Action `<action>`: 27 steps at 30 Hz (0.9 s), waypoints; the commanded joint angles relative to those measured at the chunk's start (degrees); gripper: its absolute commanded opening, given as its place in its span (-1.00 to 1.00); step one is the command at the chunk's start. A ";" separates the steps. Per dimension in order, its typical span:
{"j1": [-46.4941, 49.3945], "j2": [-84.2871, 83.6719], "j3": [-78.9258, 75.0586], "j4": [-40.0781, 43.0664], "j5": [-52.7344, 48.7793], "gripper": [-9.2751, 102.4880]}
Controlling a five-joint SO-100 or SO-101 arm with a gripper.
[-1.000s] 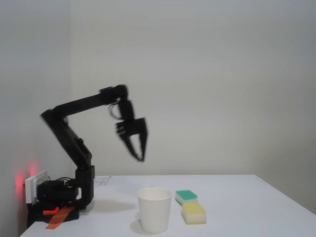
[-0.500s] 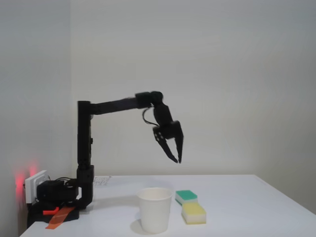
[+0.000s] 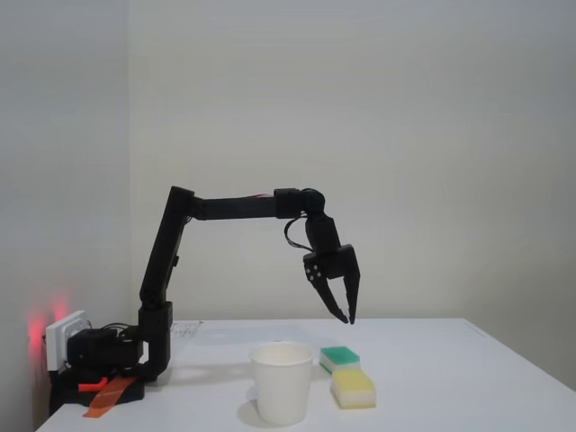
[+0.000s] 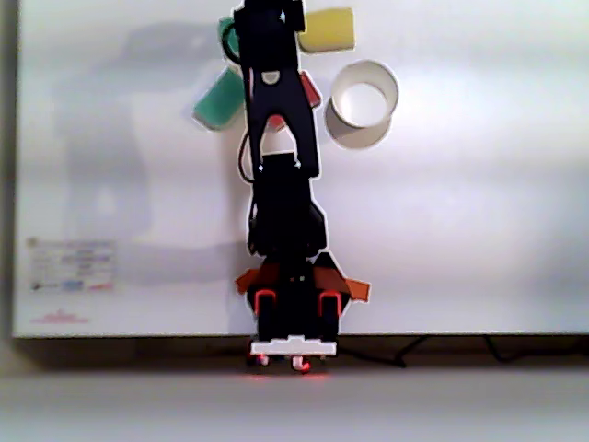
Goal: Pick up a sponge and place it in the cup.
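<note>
Reach is the step in hand, as I judge it: my arm is stretched out level from its base at the left of the fixed view, and my pincer (image 3: 345, 310) hangs in the air at the far end, tips pointing down, parted a little and holding nothing. Below me and to the left in that view stands the cup (image 3: 282, 382), upright on the table (image 3: 450, 378), nothing showing above its rim. Almost straight below my tips, a touch left, lies the sponge (image 3: 339, 357), teal-green, flat on the table, with a pale yellow sponge (image 3: 353, 388) just beside it on the camera's side.

In the other view, looking down, the sponge (image 4: 218, 101) pokes out to the left of my arm, a bit of red block (image 4: 310, 89) shows at its right edge, and the cup (image 4: 364, 93) sits open-mouthed further right.

Next, I reckon, I must drop straight down with my jaws wider, straddle the teal one alone, and keep clear of its yellow neighbour.
</note>
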State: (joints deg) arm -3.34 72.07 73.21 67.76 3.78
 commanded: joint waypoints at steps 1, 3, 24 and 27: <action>-0.26 1.05 1.32 -0.44 0.97 -0.77; -0.88 0.53 2.02 -1.58 2.02 -0.73; -5.98 -15.21 -15.91 -5.27 -2.11 -0.20; -5.45 -15.91 -16.00 -5.27 -3.08 -0.21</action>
State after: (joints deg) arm -8.88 54.76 59.41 62.23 0.70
